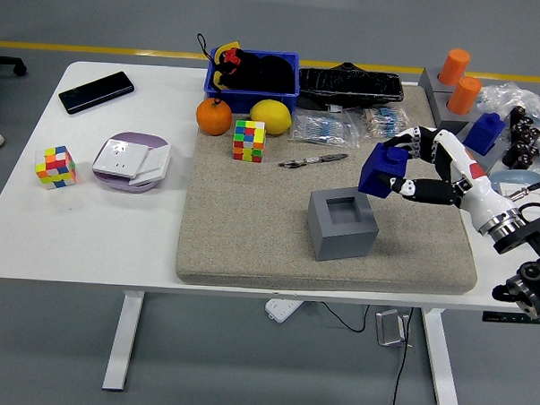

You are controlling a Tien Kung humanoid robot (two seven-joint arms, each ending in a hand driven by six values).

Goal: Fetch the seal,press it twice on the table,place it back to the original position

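A white bench [89, 239] on a grey floor carries a coarse beige felt mat [251, 229]. On the mat stands a grey square holder [342, 225] with a recessed top, slightly skewed. The right robot hand [406, 168] has its fingers closed around the blue blocky seal [380, 170], held above and just right of the holder. Nearby lie a pen [312, 159], a colour cube [249, 141], an orange [214, 117] and a lemon [270, 116].
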